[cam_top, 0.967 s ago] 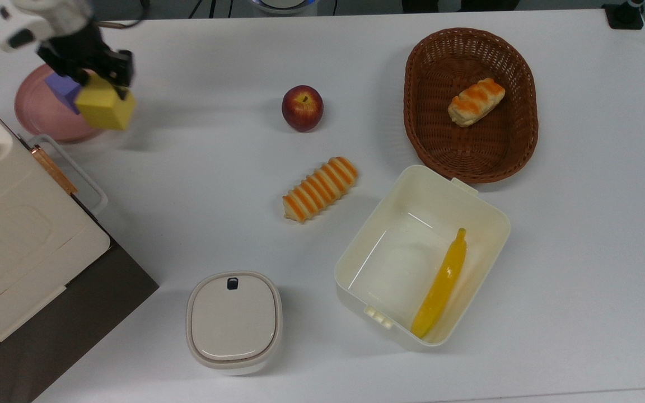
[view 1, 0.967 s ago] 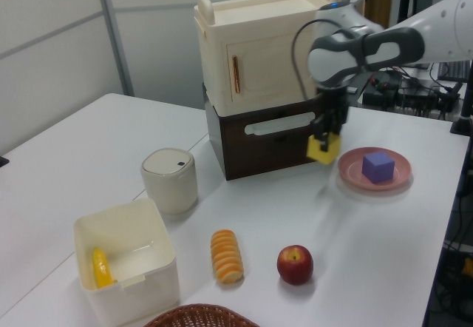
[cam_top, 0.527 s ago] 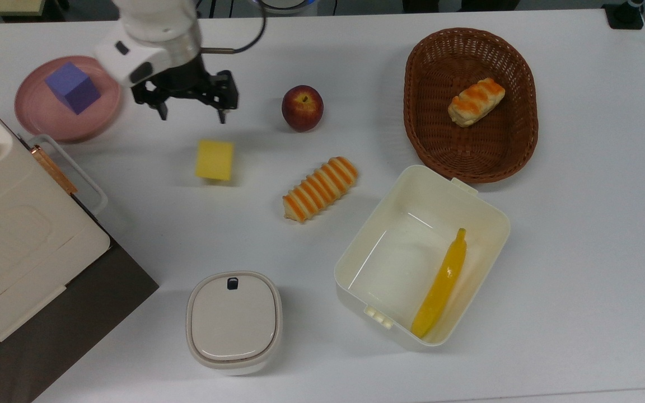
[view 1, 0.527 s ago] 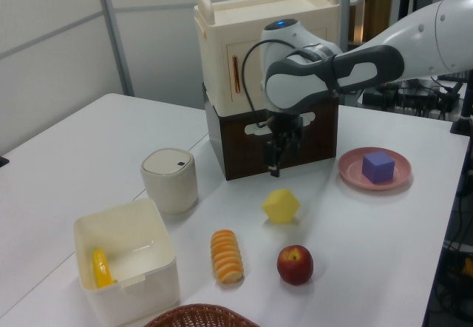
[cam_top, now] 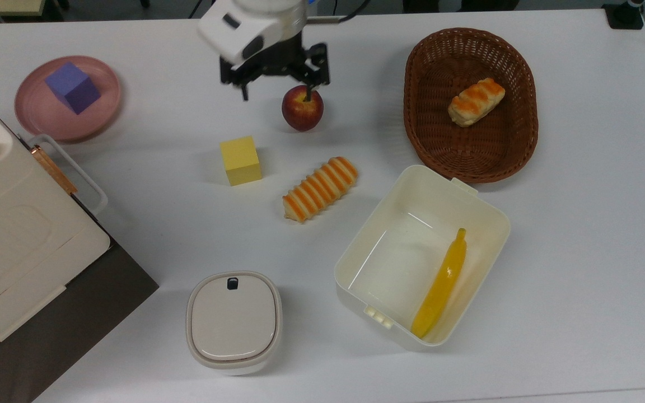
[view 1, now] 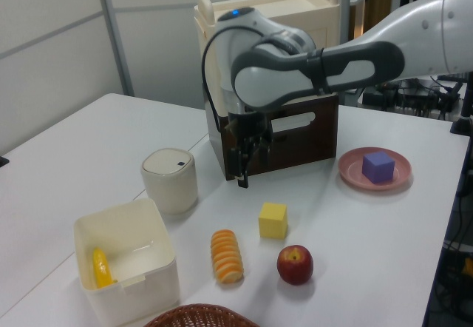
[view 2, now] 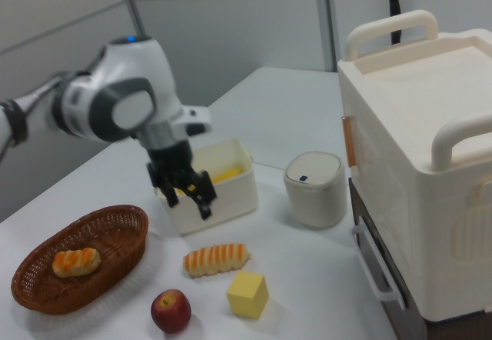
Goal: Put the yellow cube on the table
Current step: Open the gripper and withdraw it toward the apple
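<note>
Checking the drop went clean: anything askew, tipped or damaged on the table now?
Nothing stands out. The yellow cube sits flat on the table, apart from the striped bread and apple; the claw is open above.

Arm up, fingers spread, nothing in my grip.
My gripper (cam_top: 275, 93) hangs above the worktop, pointing straight down, wrist bent over it, both black fingers (view 1: 242, 180) wide apart and bare.

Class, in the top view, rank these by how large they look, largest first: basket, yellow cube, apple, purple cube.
1. Basket
2. Apple, yellow cube and purple cube: they look much alike, so I give them no order.
</note>
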